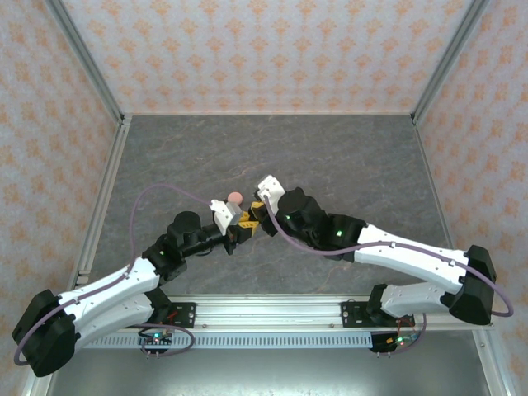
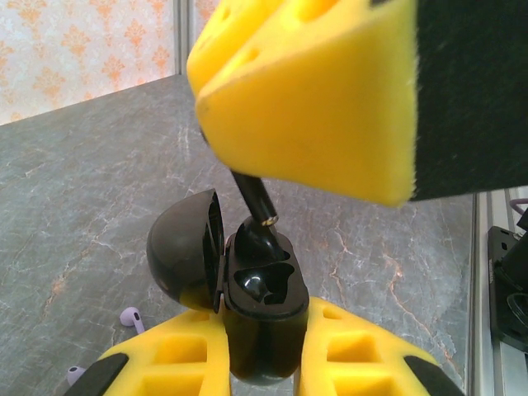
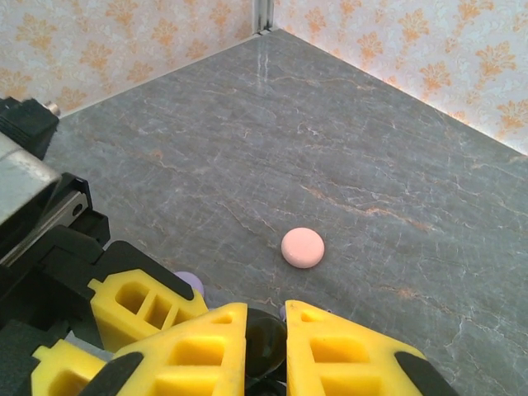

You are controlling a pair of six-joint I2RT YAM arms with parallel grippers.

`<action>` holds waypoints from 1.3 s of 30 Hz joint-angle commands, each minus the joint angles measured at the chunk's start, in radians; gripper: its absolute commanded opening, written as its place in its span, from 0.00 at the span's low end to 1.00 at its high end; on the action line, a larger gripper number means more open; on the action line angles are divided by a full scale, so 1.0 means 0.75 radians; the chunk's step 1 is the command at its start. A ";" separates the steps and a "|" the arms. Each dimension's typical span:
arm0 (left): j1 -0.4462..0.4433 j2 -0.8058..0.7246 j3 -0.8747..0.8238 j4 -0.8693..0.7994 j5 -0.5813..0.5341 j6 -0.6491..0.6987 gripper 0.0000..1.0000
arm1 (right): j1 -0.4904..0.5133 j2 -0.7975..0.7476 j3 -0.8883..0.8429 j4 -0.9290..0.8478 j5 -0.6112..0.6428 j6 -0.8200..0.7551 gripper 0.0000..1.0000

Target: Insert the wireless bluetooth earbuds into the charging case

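The black charging case [image 2: 260, 330] stands upright between the yellow fingers of my left gripper [image 2: 262, 330], which is shut on its body; its lid [image 2: 181, 256] hangs open to the left. A black earbud [image 2: 256, 235] rests with its stem's tip at the case's far socket and its head up. My right gripper [image 3: 266, 318] is shut on this earbud, and one of its fingers [image 2: 313, 91] looms above the case. In the top view the left gripper [image 1: 239, 231] and the right gripper [image 1: 257, 216] meet tip to tip at the table's middle. Two lilac earbuds [image 2: 130, 318] [image 2: 76, 375] lie on the table left of the case.
A pink round disc [image 3: 303, 247] [image 1: 235, 198] lies on the grey table just beyond the grippers. A lilac rounded thing [image 3: 190, 283] peeks out beside a finger [image 3: 140, 309] of the left gripper. Patterned walls enclose the table on three sides.
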 commanded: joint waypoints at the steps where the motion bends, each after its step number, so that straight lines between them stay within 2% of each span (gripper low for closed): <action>1: -0.008 0.001 0.037 0.053 0.009 -0.007 0.00 | 0.010 0.009 0.030 -0.027 0.011 -0.020 0.15; 39: -0.008 -0.010 0.033 0.061 0.001 -0.016 0.00 | 0.008 0.007 -0.046 -0.088 -0.095 0.053 0.15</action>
